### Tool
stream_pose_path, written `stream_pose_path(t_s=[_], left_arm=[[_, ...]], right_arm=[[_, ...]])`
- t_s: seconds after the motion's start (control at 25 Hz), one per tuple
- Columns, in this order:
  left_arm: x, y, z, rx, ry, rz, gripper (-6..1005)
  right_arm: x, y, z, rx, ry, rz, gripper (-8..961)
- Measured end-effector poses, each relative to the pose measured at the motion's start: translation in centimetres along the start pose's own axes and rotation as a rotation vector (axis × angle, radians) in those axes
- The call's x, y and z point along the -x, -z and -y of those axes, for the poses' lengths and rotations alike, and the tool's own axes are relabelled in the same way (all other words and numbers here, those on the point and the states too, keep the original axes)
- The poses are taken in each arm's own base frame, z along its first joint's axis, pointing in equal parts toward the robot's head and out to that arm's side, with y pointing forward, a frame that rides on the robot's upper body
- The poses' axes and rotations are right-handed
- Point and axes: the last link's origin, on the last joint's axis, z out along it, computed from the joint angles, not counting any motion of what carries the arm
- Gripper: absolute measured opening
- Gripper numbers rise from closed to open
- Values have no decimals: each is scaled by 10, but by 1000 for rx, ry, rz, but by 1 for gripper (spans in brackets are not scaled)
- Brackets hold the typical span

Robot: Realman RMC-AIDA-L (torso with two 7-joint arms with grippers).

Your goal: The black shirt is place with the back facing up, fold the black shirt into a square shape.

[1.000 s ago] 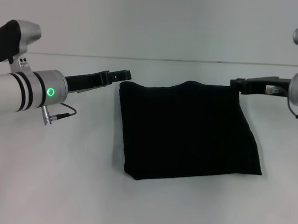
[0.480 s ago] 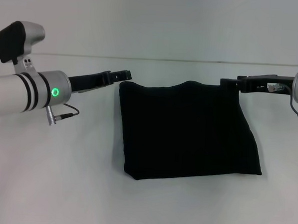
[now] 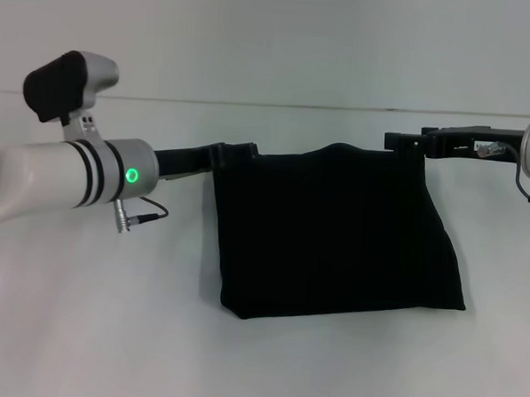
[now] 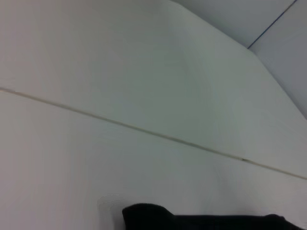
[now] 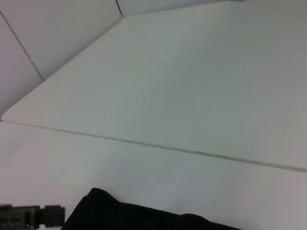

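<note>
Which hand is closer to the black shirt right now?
Left. The left hand is at the black shirt's far left corner, overlapping its edge; the right hand hovers just off the far right corner.

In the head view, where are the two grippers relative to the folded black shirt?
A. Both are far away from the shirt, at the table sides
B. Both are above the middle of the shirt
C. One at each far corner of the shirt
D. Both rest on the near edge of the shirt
C: the left gripper is at the far left corner of the black shirt and the right gripper at its far right corner.
</note>
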Motion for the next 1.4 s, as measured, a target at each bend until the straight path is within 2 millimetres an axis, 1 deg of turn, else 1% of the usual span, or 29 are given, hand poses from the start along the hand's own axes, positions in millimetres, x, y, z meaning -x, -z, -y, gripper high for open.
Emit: stream_pose_path(t_s=[0.08, 0.24, 0.48, 0.64, 0.88, 1.32, 1.4], left_arm=[[3, -4, -3, -9, -5, 12, 906], [9, -10, -7, -21, -18, 24, 895], [9, -12, -11, -14, -26, 31, 878], [12, -14, -15, -10, -47, 47, 866], [14, -16, -20, 0, -125, 45, 849], [10, -16, -21, 5, -126, 22, 395], [10, -16, -21, 5, -128, 23, 328]], right_arm=[[0, 0, 0, 1, 0, 0, 802], [0, 0, 0, 0, 3, 1, 801], [0, 0, 0, -2, 6, 2, 801], [0, 0, 0, -5, 6, 4, 801], [1, 0, 1, -7, 9, 4, 799], [0, 0, 1, -8, 10, 4, 794], [0, 0, 2, -9, 10, 4, 794]])
